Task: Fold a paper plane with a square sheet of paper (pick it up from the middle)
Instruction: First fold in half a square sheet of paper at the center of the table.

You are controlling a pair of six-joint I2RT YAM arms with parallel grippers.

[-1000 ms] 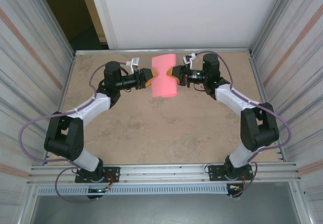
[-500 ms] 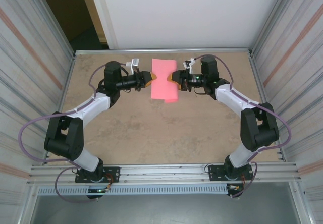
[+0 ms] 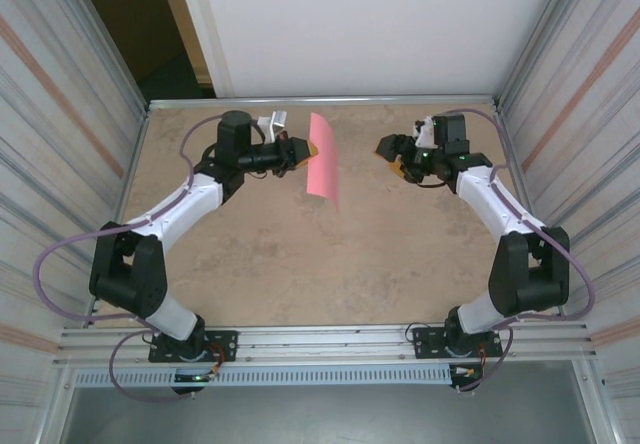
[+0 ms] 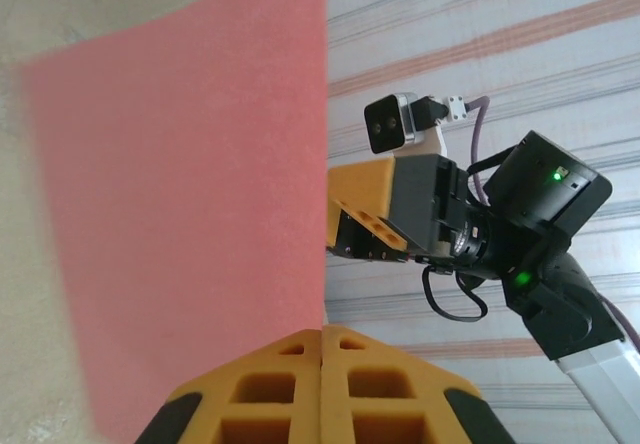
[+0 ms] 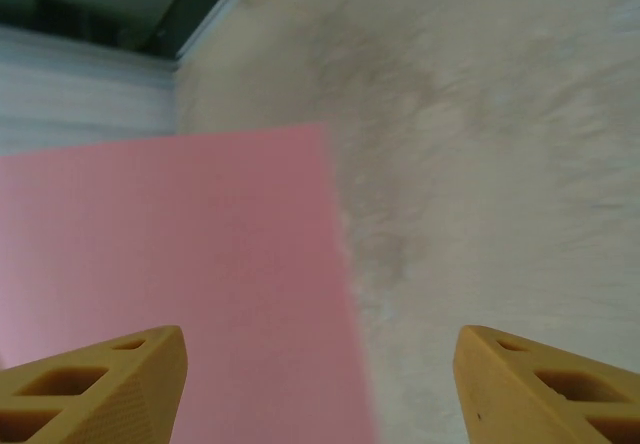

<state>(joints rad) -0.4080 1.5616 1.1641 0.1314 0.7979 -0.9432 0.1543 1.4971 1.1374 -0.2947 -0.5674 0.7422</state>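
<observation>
Reaching in from 7 o'clock, the left arm stretches to the far middle of the table (image 3: 300,264). There the left gripper (image 3: 303,151) has its orange fingers pressed tight together on the left edge of the sheet (image 3: 322,164). In the left wrist view the two fingers meet with no gap, and the pink paper rises from between them.

The sheet stands nearly on edge. From above it reads as a narrow pink strip running from 12 to 6 o'clock, placed toward 12 o'clock of the table's middle. Its near end bends slightly toward 5 o'clock. Whether that end touches the table I cannot tell.

At 3 o'clock of the sheet, clearly apart from it, the right gripper (image 3: 391,158) hangs with its jaws spread wide and nothing between them. In the right wrist view its orange fingertips sit at 7 and 5 o'clock. The sheet's flat pink face lies ahead at 9 o'clock and bare table at 3 o'clock. The right arm runs back toward 5 o'clock to its base.
</observation>
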